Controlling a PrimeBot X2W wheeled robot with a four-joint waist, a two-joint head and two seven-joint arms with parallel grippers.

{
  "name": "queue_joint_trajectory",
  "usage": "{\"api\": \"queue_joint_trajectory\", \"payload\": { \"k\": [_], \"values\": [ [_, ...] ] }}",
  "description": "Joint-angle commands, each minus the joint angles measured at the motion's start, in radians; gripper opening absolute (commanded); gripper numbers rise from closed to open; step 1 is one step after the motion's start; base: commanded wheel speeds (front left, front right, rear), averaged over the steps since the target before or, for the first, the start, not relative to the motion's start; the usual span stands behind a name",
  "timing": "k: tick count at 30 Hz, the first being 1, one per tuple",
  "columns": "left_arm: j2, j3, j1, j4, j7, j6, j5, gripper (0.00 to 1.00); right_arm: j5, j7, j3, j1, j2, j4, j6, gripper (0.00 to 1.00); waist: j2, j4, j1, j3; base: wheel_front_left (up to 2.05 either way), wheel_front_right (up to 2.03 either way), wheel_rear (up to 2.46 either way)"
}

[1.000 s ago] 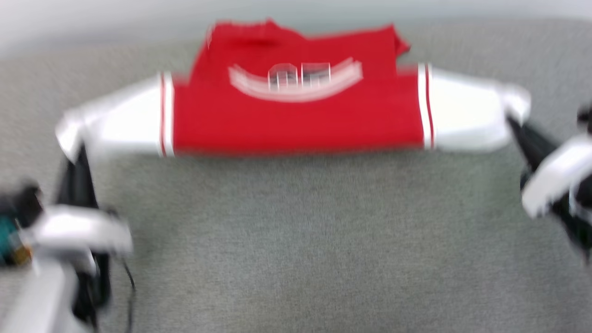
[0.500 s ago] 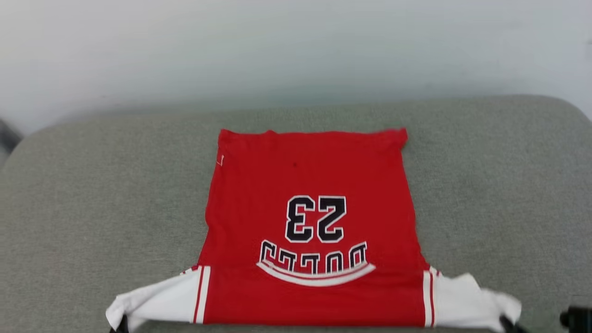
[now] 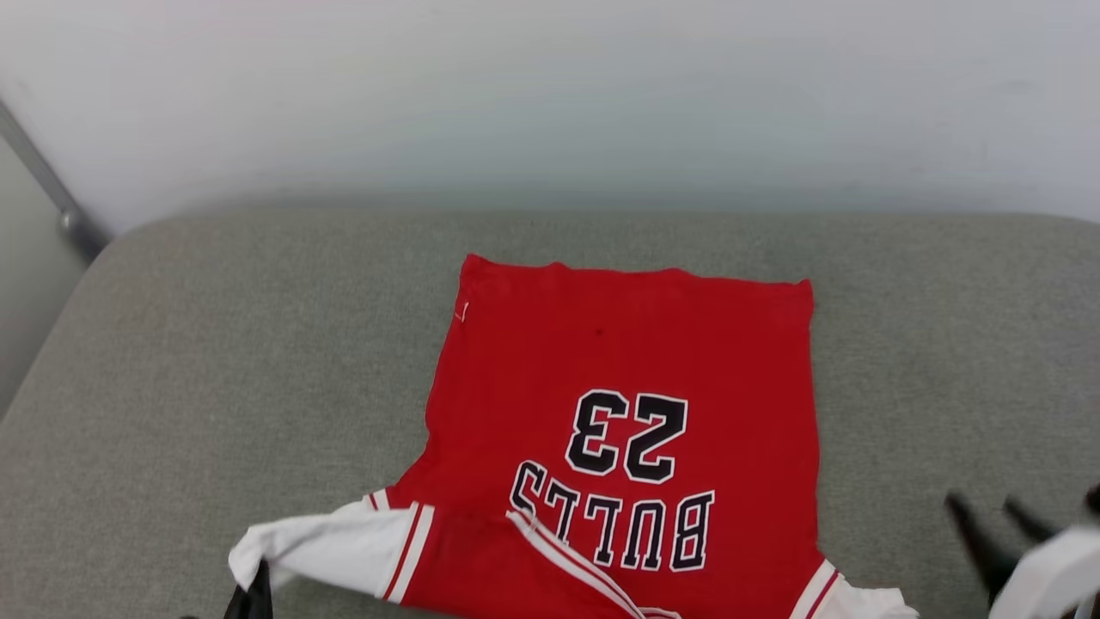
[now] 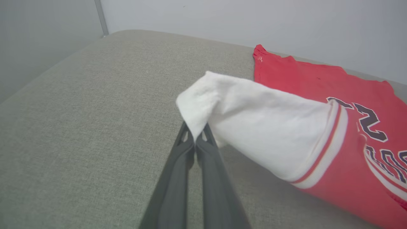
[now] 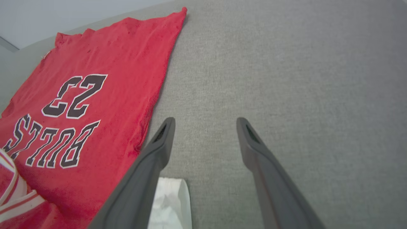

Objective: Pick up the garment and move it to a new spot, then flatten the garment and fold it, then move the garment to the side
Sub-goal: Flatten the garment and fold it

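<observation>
The garment [image 3: 619, 361], a red T-shirt with white sleeves, lies spread on the grey cushion [image 3: 215, 344], its dark "BULLS 23" lettering upside down and its hem at the far side. My left gripper [image 4: 195, 141] is shut on the tip of one white sleeve [image 4: 254, 121], which it holds a little above the cushion; its dark fingers [image 3: 251, 595] show at the lower left of the head view. My right gripper [image 5: 205, 122] stands open over bare cushion just right of the garment [image 5: 79, 95], nothing between its fingers. The other white sleeve [image 5: 168, 203] lies below it.
A pale wall [image 3: 550, 103] rises behind the cushion's far edge. A grey metal bar [image 3: 47, 185] slants down at the far left. Bare cushion [image 5: 302, 79] stretches to the right of the shirt and to its left [image 4: 79, 111].
The head camera has tilted up, so the view shifted. My right gripper has opened and let go of its sleeve. The shirt body has come down flat on the cushion. The left grip holds.
</observation>
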Motion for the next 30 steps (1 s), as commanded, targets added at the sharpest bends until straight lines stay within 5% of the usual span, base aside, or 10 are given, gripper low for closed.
{"api": "queue_joint_trajectory", "payload": {
  "k": [1,9,15,23,28,29,30],
  "values": [
    [-0.001,0.003,-0.034,-0.015,-0.01,-0.005,0.017,0.0,0.001,-0.007,-0.024,-0.081,-0.006,0.022,-0.001,1.0,0.0,0.018,0.0001,0.039,0.0,0.0,0.0],
    [-0.058,-0.013,-0.195,-0.087,-0.025,-0.053,0.127,0.0,0.003,0.055,-0.075,-0.547,-0.058,0.314,-0.001,1.0,0.0,0.111,0.0001,0.224,0.0,0.0,0.0],
    [-0.142,0.001,-0.284,-0.138,-0.026,-0.108,0.206,0.0,-0.029,0.232,-0.052,-0.816,-0.12,0.509,-0.001,1.0,0.0,0.189,0.0001,0.356,0.0,0.0,0.0],
    [-0.252,0.02,-0.359,-0.16,-0.025,-0.2,0.288,0.0,-0.113,0.445,-0.032,-1.031,-0.157,0.65,-0.001,1.0,0.0,0.254,0.0001,0.476,0.0,0.0,0.0],
    [-0.288,0.045,-0.374,-0.143,-0.025,-0.247,0.317,0.0,-0.159,0.56,-0.045,-1.033,-0.119,0.743,-0.001,1.0,0.0,0.262,0.0001,0.488,0.0,0.0,0.0],
    [-0.292,0.052,-0.374,-0.139,-0.025,-0.253,0.322,0.0,-0.167,0.584,-0.048,-1.029,-0.112,0.757,-0.001,0.93,0.0,0.261,0.0001,0.487,0.0,0.0,0.0],
    [-0.296,0.057,-0.373,-0.134,-0.025,-0.259,0.325,0.0,-0.173,0.604,-0.051,-1.028,-0.106,0.768,-0.001,0.43,0.0,0.26,0.0001,0.485,0.0,0.0,0.0]
  ]
}}
